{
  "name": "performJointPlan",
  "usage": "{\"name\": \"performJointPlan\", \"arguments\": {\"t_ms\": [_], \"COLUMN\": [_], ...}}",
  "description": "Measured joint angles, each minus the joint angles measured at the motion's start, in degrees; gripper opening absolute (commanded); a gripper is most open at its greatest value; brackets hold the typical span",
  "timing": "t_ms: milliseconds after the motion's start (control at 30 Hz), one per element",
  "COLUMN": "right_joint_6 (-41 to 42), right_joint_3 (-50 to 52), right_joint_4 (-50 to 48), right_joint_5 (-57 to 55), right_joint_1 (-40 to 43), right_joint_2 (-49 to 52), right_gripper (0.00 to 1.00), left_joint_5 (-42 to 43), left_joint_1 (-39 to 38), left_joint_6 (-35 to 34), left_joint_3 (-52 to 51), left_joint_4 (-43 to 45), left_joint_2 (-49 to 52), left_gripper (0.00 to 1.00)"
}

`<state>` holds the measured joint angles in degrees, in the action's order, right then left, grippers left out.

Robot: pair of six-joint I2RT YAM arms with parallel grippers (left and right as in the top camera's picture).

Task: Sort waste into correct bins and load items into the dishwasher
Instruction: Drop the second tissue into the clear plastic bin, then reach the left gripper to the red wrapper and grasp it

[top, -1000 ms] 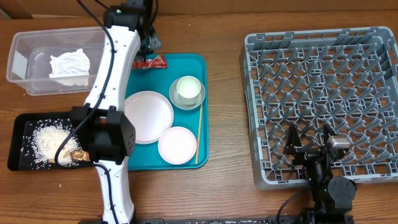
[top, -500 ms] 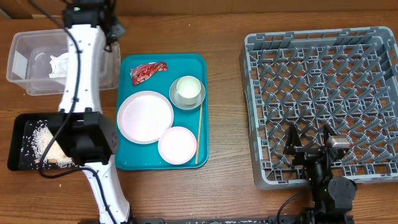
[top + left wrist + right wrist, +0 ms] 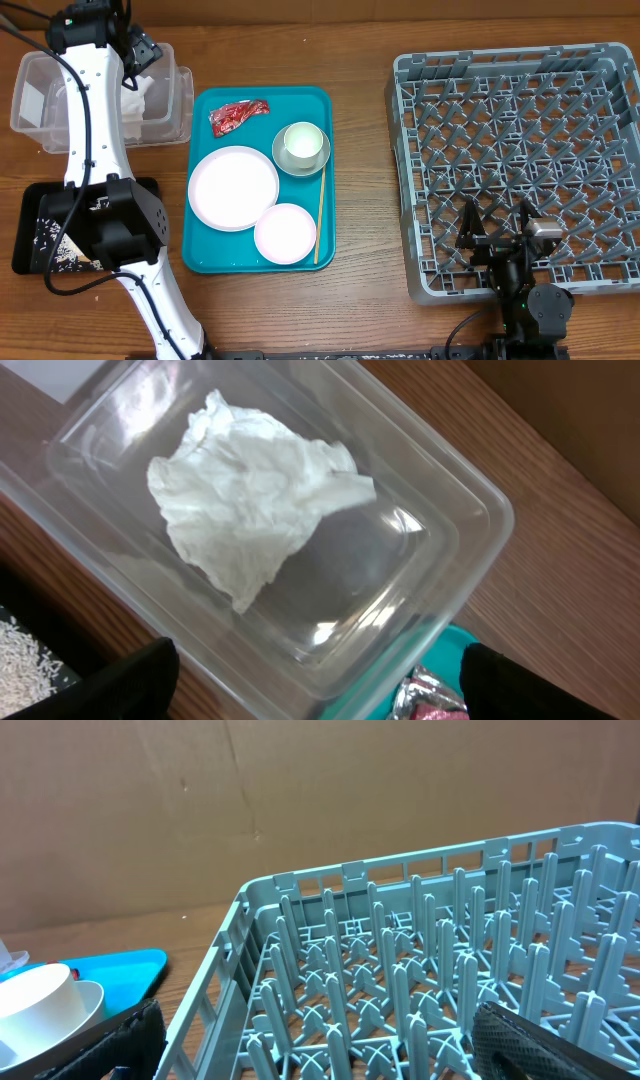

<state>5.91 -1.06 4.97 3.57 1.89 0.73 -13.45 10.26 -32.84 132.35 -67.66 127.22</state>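
A crumpled white napkin point(image 3: 250, 500) lies inside the clear tub point(image 3: 440, 540). My left gripper point(image 3: 320, 700) hangs over the tub's right half, open and empty, its dark fingers point(image 3: 130, 685) spread wide. From overhead the left gripper point(image 3: 143, 52) is above the tub point(image 3: 35, 85). The red wrapper point(image 3: 238, 116) lies on the teal tray point(image 3: 200, 262), beside the large plate point(image 3: 233, 187), smaller plate point(image 3: 285, 232) and the cup point(image 3: 302, 143) in its greyish bowl point(image 3: 281, 157). Rice covers the black tray point(image 3: 30, 205). My right gripper point(image 3: 495, 225) stands open over the dish rack point(image 3: 520, 150).
A thin wooden chopstick point(image 3: 320, 215) lies along the teal tray's right side. My left arm point(image 3: 95, 150) stretches across the black tray and the tub's right half. In the right wrist view the rack's upright pegs point(image 3: 420, 980) fill the space between the fingers.
My left arm has swung from the red wrapper on the teal tray leftward to the clear tub, and its gripper has gone from shut to open. The wrapper stays on the tray. The right arm is still.
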Motion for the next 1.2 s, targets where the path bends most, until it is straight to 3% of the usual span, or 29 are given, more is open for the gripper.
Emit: {"name": "performJointPlan", "arguments": {"t_ms": [300, 533, 700, 833, 1200], "right_joint_6": [0.0, -0.02, 0.0, 0.02, 0.0], "right_joint_3": [0.0, 0.0, 0.0, 0.0, 0.0], "right_joint_4": [0.0, 0.0, 0.0, 0.0, -0.04], "right_joint_5": [0.0, 0.0, 0.02, 0.0, 0.0], "right_joint_1": [0.0, 0.02, 0.0, 0.02, 0.02], "right_joint_2": [0.0, 0.0, 0.0, 0.0, 0.0], "right_gripper": [1.0, 1.0, 1.0, 1.0, 1.0], "left_joint_5": [13.4, 20.26, 17.77, 11.17, 6.14], "left_joint_1": [-1.27, -8.9, -15.21, -19.17, -19.58], "left_joint_6": [0.0, 4.55, 9.01, 13.31, 27.45], "left_joint_3": [-4.22, -12.26, -14.71, -15.23, -19.63], "left_joint_4": [-1.27, 3.13, 9.51, 14.93, 18.47], "left_joint_2": [0.0, 0.0, 0.0, 0.0, 0.0], "left_gripper": [0.93, 0.95, 0.93, 0.98, 1.0]}}
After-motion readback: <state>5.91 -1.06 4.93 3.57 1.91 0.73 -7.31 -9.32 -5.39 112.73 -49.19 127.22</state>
